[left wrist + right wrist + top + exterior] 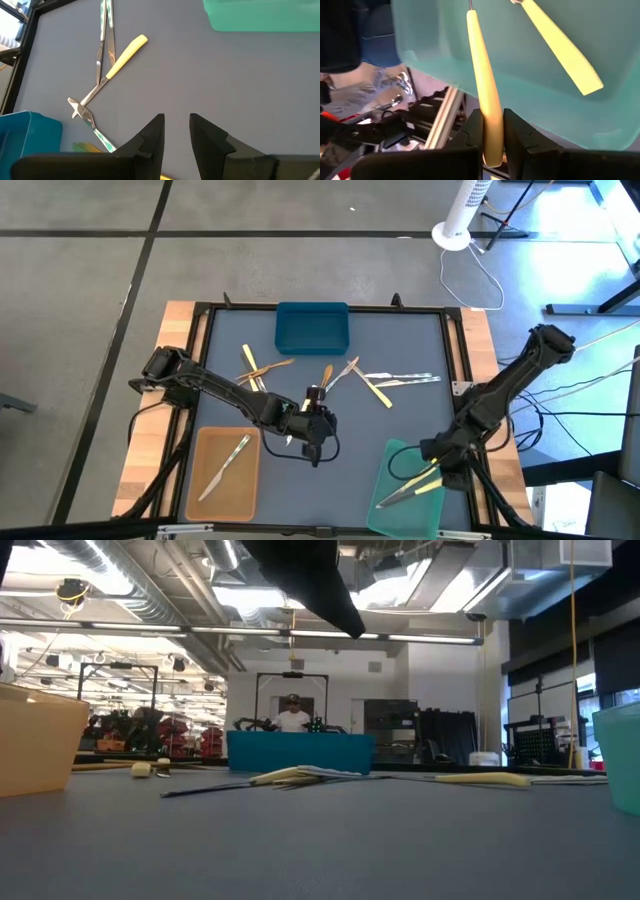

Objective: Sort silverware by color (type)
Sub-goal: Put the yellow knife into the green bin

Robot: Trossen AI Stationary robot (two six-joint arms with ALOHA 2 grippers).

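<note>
A grey matte table (400, 340) holds three shallow plastic trays: blue (312, 328), tan (222, 472) and translucent green (408, 490). The right pincer (437, 467) is clamped on the smooth, tapering handle of a pale yellow utensil (485, 95) over the green tray, beside a second yellow handle (560, 47); both heads are cut off. The left pincer (176, 131) hovers mid-table, fingers slightly apart, holding nothing. Loose silverware (385, 383), thin silvery, yellow and wood-brown pieces, lies crossed near the blue tray. One silvery piece (225, 464) rests in the tan tray.
</note>
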